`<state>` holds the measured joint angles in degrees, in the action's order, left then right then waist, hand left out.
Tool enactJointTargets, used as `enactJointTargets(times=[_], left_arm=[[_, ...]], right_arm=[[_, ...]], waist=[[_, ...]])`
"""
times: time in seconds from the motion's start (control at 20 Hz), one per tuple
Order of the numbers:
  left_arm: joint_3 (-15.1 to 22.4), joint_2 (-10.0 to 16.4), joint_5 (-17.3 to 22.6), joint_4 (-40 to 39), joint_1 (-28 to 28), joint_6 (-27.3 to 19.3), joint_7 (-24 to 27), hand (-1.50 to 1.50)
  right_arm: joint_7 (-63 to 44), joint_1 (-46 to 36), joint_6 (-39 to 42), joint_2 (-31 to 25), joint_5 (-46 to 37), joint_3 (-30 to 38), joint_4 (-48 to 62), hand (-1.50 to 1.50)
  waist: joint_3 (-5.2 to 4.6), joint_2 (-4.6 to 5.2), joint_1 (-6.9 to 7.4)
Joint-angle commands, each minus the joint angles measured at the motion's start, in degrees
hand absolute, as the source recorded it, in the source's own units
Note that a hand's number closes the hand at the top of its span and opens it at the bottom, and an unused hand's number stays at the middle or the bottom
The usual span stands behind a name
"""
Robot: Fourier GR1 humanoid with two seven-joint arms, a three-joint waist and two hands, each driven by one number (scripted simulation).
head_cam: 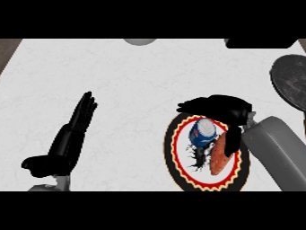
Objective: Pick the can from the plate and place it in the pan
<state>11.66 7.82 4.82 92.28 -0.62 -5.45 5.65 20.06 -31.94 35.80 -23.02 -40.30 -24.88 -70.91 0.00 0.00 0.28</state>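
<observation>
**White counter, can on the plate under the right hand**

White stone counter fills the view. The can sits in the patterned plate, roughly upright, its pale top facing up. An orange piece of food lies just beside it.

The right hand arches over the can — by far the nearer hand. Its fingers reach nearly straight behind the can and the thumb stands off to its right, so the can is not yet enclosed. It is still on the plate.

The pan lies to the right and farther from the robot, apart from the plate — the carry would go that way.

The left hand rests open at the left, fingers straight, holding nothing.
</observation>
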Motion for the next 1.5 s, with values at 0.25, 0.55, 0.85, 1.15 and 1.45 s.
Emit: enactJointTargets(times=[0.25,0.55,0.85,1.15,1.45], left_arm=[[0.5,-2.63,-3.12,0.99,-0.32,-0.57,-1.24,0.0],[-2.77,-1.52,-0.65,-1.26,-0.4,3.21,1.11,0.0],[-2.41,-2.8,-1.59,-1.62,-1.37,2.86,-0.52,0.0],[-2.11,-4.56,-3.85,-4.09,-3.09,1.61,0.56,0.0],[-1.66,-4.12,-4.0,-0.17,1.12,2.02,0.32,0.0]], right_arm=[[6.94,-0.67,-5.0,3.78,-8.15,2.04,10.85,-1.5],[3.41,-0.17,-7.44,11.06,-12.65,0.77,16.02,-1.5],[10.99,1.01,-10.93,6.78,-19.24,-3.03,14.06,1.5],[15.87,-3.12,-16.26,8.71,-21.54,0.29,21.7,1.5],[14.03,-3.89,-17.84,9.66,-18.46,7.51,16.46,1.5]], waist=[[0.02,0.09,0.34],[0.0,0.13,0.37],[0.01,0.06,0.06],[0.01,0.14,0.17],[0.01,0.01,0.08]])
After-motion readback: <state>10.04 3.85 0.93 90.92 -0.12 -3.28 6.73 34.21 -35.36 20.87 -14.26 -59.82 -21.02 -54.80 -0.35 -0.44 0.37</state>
